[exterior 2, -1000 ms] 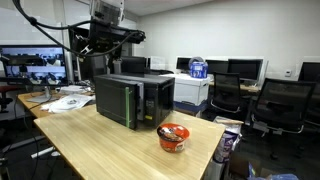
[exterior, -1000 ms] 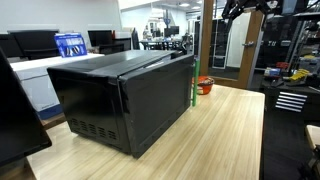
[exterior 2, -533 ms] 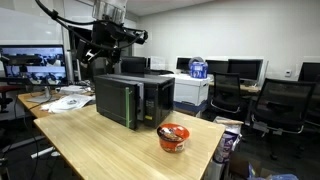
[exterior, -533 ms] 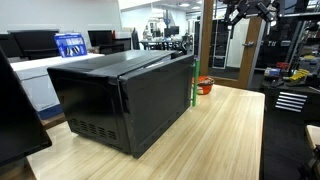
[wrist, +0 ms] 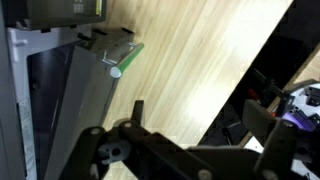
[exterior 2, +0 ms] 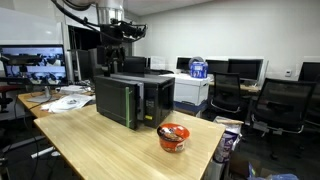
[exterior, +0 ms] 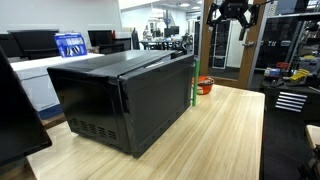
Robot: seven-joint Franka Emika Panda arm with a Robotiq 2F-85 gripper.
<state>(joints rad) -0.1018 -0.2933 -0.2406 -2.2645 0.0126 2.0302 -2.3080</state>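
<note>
Pale tabletop point(exterior 2: 90, 135) carries a black microwave point(exterior 2: 133, 100) and a red bowl point(exterior 2: 173, 136) near one corner, both untouched; jaws hang released, empty, close to the microwave's top edge.

2 exterior views at opposite sides of the microwave point(exterior: 125, 100), wrist view down onto it.

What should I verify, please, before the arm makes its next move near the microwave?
1. The hand is open and empty: ok.
2. The hand is clear of the microwave, close to its top edge: ok.
3. The green door handle shows in the wrist view with nothing on it: ok.
4. The red bowl stands upright on the table, apart from the microwave: ok.
5. The door is fully latched: cannot tell.
</note>
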